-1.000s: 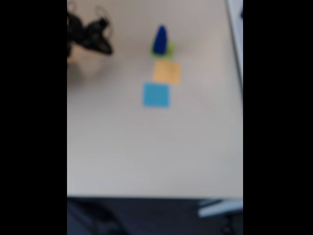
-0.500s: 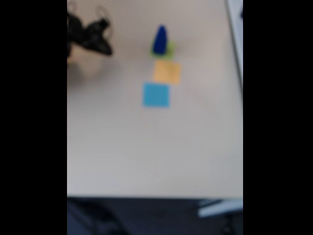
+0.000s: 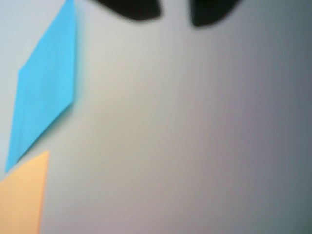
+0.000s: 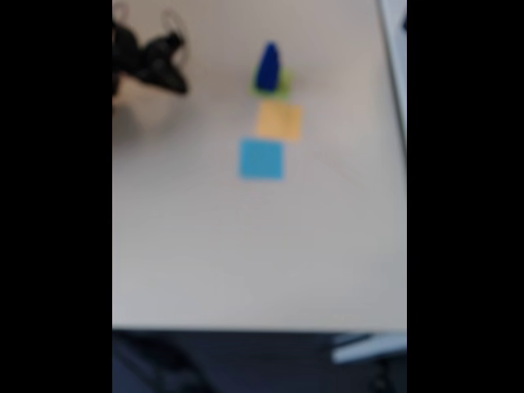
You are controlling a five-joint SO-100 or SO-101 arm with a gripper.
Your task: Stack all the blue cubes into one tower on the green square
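Fixed view, blurred, is showing the tower (image 4: 268, 67) of dark-blue cubes standing on the green square (image 4: 283, 82) near the far edge of the pale surface (image 4: 246, 254), tapering upward. Just in front of it an orange square (image 4: 279, 120) is lying flat, with a light-blue square (image 4: 262, 158) lying nearer again, while the black arm is sitting well apart at the far left. Wrist view is showing the hand (image 3: 174, 10) as two dark fingertips with a gap between them, gripping nothing, hanging over bare surface.
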